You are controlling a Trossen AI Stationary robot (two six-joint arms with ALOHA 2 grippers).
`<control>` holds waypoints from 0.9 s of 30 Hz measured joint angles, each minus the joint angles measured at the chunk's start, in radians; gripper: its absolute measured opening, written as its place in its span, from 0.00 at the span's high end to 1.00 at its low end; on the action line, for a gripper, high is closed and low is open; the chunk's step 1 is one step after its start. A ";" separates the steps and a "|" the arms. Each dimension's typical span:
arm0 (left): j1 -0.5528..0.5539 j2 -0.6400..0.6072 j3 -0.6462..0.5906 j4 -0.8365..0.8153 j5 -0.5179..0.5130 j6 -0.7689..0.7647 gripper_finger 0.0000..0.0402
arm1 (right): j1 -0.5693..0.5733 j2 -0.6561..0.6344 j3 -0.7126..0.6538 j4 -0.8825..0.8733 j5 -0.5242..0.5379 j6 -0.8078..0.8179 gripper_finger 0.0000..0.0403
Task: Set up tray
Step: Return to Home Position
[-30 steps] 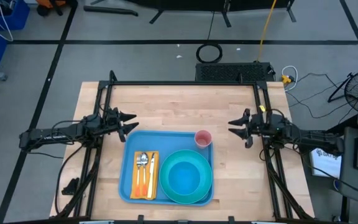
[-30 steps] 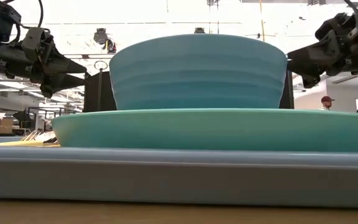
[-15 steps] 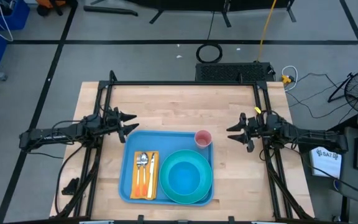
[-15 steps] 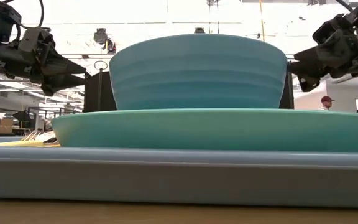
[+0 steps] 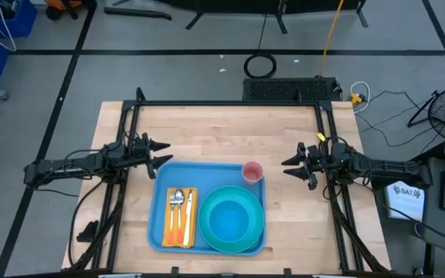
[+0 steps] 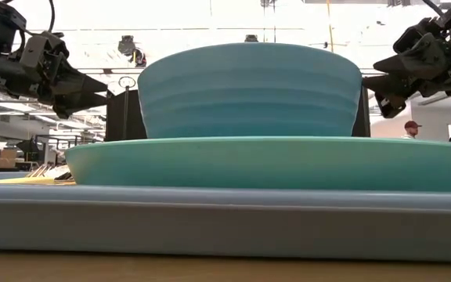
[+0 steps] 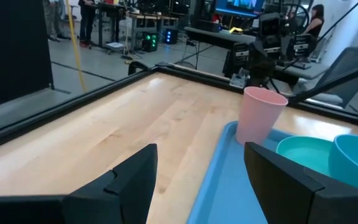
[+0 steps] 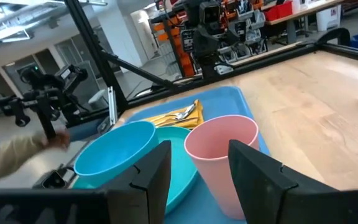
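The large flat sky-blue plastic tray [image 5: 203,174] lies loaded on the pale wooden table [image 5: 222,131] between the two arms. The retreat is best made high and outward, I judge, clear of the tall pink plastic cup [image 5: 253,171] in the tray's corner. The left gripper [image 5: 165,151] hovers just off the opposite corner and the right gripper [image 5: 286,167] near the cup. Both have fingers spread, holding and touching nothing.
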 joint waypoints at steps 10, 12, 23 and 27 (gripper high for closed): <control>0.000 0.000 0.000 0.016 -0.001 0.000 0.39 | -0.001 0.000 0.000 0.001 0.001 -0.004 0.62; 0.000 0.000 0.000 0.018 -0.001 -0.001 0.39 | -0.001 0.000 0.000 0.001 0.001 -0.004 0.62; 0.000 0.000 0.000 0.021 -0.001 -0.001 0.39 | -0.001 0.000 0.000 0.001 0.002 -0.004 0.62; 0.000 0.000 0.000 0.021 -0.001 -0.002 0.39 | -0.001 0.000 0.000 0.001 0.002 -0.004 0.62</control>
